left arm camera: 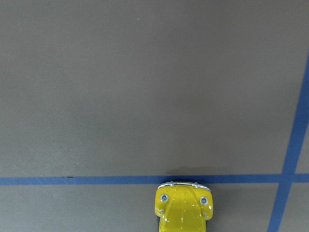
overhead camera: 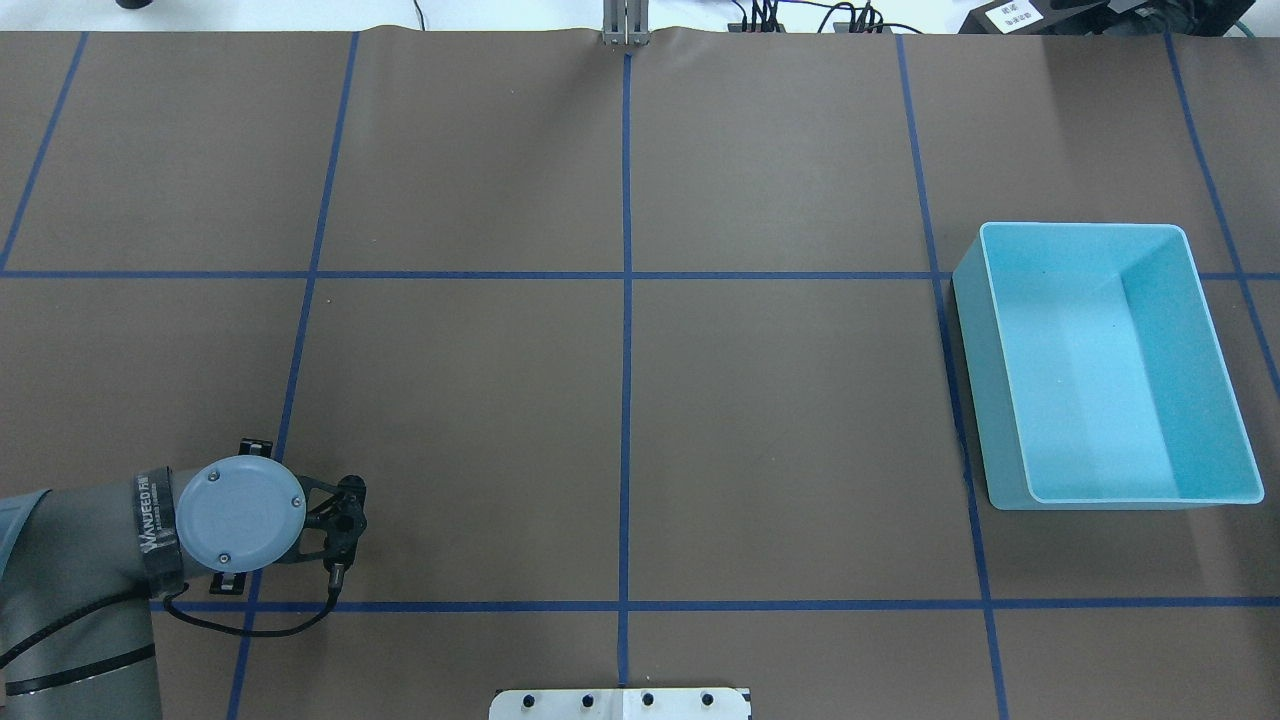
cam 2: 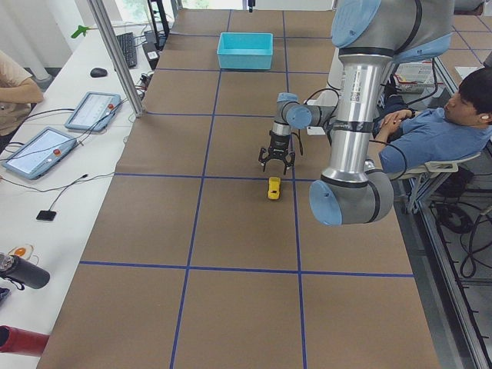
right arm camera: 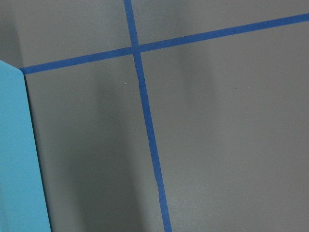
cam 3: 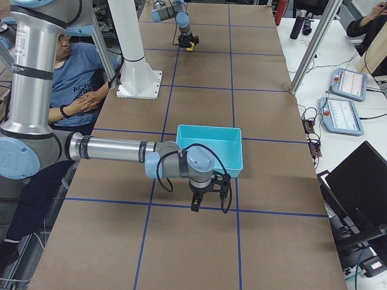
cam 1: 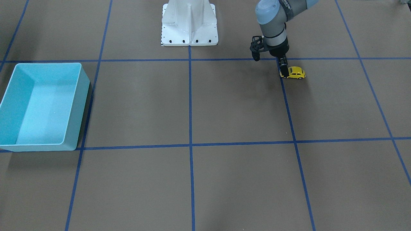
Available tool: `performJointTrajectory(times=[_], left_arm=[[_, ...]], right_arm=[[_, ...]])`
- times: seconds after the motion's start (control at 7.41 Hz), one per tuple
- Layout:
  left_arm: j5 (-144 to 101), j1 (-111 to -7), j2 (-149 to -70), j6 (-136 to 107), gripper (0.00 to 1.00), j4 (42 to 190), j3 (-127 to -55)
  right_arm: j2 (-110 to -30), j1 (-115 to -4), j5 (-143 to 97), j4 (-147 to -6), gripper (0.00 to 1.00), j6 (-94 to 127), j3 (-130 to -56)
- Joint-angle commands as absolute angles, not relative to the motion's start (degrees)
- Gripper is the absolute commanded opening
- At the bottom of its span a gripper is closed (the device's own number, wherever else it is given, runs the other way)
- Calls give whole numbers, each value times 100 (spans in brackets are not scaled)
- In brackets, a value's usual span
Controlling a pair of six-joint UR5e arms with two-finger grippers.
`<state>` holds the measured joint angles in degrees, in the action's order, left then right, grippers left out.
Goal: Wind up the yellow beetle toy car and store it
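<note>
Off the outer, left side of my left fingertips runs most of the yellow beetle toy car [cam 1: 297,73], wheels down on the brown table [overhead camera: 780,450]. My left gripper [cam 1: 283,72] hangs tilted over its nose end, tips a little above it and not touching it. From across the table my two fingers stand well apart, and my wrist view shows only the hood and headlights at a blue tape line [left arm camera: 96,180]. So they are wide open and do not have the car pinched. This is my first worry: I judge that a hold this far toward one end of a small, rounded, glossy shell could let it swivel or squirt out as I squeeze. When I drag it to wind the spring, too light a press would likely let the wheels skid and wind nothing, and too heavy a press could jam them. Once it is wound, any slip of the grip could send it shooting off. Further right of these fingers, well apart across the table, sits the turquoise bin [overhead camera: 985,400], so the carry is long for so small a thing. Just beyond the bin hangs my right gripper [cam 3: 208,202], near its wall. I cannot tell how far open it is, and a careless move there might knock the bin.
</note>
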<state>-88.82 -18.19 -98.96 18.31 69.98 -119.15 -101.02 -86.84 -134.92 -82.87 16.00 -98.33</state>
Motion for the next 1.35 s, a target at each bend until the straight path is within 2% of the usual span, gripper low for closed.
performJointTrajectory(times=[0.0, 1.22], left_arm=[[-9035, -1819, -9809, 1872, 92, 7259, -11831], [-9483, -1925, -9809, 2382, 89, 7471, -11663]], right_arm=[[-10072, -8684, -13500, -8279, 100, 1591, -9861], [-10116, -8675, -13562, -8306, 100, 1591, -9844]])
